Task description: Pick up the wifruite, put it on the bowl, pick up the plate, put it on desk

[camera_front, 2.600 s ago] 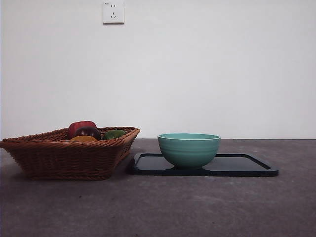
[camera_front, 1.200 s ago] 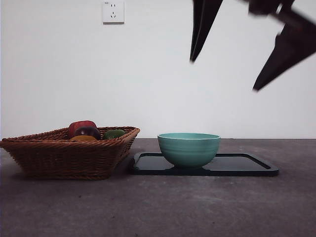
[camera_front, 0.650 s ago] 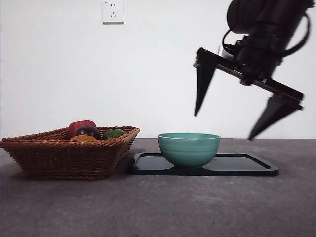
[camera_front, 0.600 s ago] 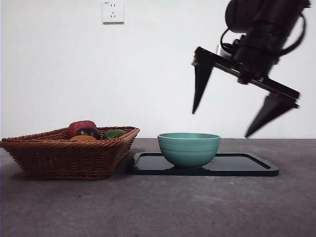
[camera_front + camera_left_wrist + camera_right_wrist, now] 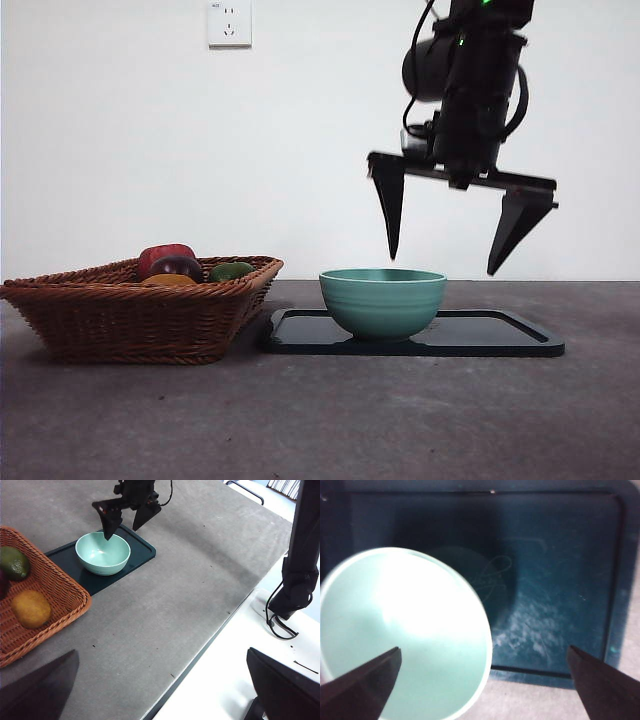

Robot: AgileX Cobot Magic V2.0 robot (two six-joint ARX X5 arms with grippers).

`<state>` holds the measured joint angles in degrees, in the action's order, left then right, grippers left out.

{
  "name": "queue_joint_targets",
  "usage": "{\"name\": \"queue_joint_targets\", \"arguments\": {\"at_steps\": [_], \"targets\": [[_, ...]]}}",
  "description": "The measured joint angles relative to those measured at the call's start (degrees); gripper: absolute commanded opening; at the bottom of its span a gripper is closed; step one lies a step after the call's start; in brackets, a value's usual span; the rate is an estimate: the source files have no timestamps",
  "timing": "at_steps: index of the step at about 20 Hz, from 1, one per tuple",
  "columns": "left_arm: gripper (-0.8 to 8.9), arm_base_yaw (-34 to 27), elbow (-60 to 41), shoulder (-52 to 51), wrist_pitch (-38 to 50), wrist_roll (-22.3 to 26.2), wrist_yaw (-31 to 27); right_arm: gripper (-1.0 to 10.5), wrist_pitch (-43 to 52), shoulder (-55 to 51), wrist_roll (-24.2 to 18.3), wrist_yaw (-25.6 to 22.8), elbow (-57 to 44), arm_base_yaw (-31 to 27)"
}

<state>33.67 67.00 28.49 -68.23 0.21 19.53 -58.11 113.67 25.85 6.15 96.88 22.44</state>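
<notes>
While the right gripper [image 5: 452, 255] hangs open and empty above the bowl [image 5: 383, 302], descending risks one jaw striking the rim and tipping it on the tray [image 5: 500, 338].

Black arm [image 5: 470, 90] with looped cables, green lights, and a gripper [image 5: 450, 255] of tapered pointed jaws.

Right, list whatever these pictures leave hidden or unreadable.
- Orange-brown egg-shaped fruit, front view: mostly hidden behind the woven wicker basket's rim.
- Dark red-purple round fruit, left wrist view: cut off by the picture's edge.
- Mint-green ribbed bowl's inside, right wrist view: glare-washed.
</notes>
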Motion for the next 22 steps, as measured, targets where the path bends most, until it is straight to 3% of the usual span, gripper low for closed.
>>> {"name": "queue_joint_targets", "arguments": {"at_steps": [4, 6, 9, 15, 22], "targets": [[6.93, 0.0, 0.0, 0.0, 0.0, 0.3, 0.0, 3.7, 0.0, 3.5, -0.5, -0.4, 0.0, 0.0], [6.93, 0.0, 0.0, 0.0, -0.1, 0.3, 0.0, 1.6, 0.5, 4.2, -1.0, -0.4, 0.0, 0.0], [6.93, 0.0, 0.0, 0.0, -0.1, 0.3, 0.0, 0.1, 1.0, 4.2, -1.9, -1.9, 0.0, 0.4], [6.93, 0.0, 0.0, 0.0, -0.1, 0.3, 0.0, 0.1, 1.2, 3.2, -2.2, -3.3, 0.0, 0.6], [6.93, 0.0, 0.0, 0.0, -0.1, 0.3, 0.0, 0.1, -5.8, -8.2, -5.1, -4.6, 0.1, 0.8]]}}
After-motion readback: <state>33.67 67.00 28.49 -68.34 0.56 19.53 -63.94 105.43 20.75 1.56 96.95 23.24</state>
